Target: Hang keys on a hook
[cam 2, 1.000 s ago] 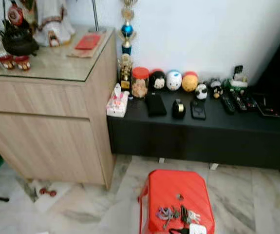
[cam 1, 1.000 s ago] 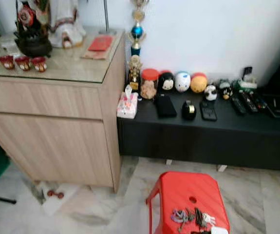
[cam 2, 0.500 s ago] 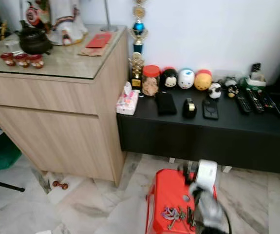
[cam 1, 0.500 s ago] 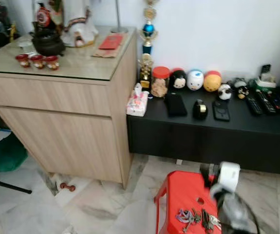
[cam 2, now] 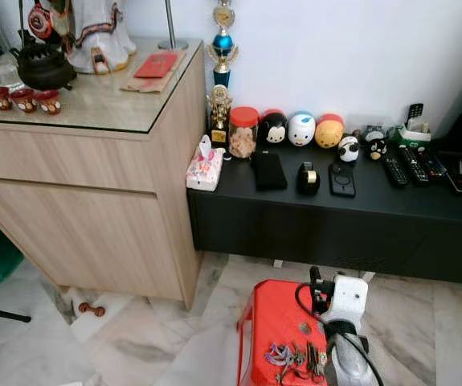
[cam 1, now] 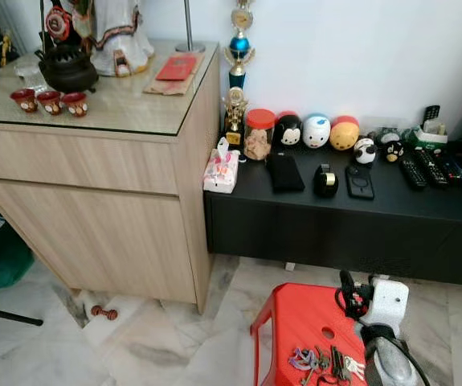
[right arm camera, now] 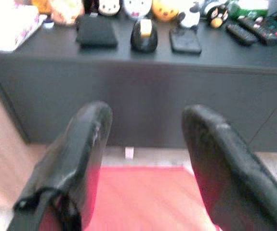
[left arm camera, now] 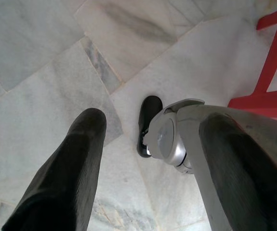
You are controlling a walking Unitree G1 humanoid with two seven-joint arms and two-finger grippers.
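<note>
A bunch of keys [cam 1: 324,363] lies on the near part of a red plastic stool [cam 1: 303,314] standing on the marble floor. My right arm [cam 1: 385,322] reaches in over the stool's right side, just beside the keys. In the right wrist view my right gripper [right arm camera: 145,115] is open, with nothing between its black fingers [right arm camera: 85,144]. It hovers above the red seat and faces the black console. My left gripper [left arm camera: 150,120] hangs open over the floor beside the stool's leg [left arm camera: 268,72].
A low black console [cam 1: 351,209] behind the stool carries round toy jars, remotes, a phone and a tissue box [cam 1: 220,171]. At the left stands a wooden cabinet [cam 1: 94,193] with a teapot and small cups. My own foot [left arm camera: 148,125] rests on the floor.
The camera has shifted between frames. My right arm came into view over the red stool and now sits slightly further right. The keys stay where they were.
</note>
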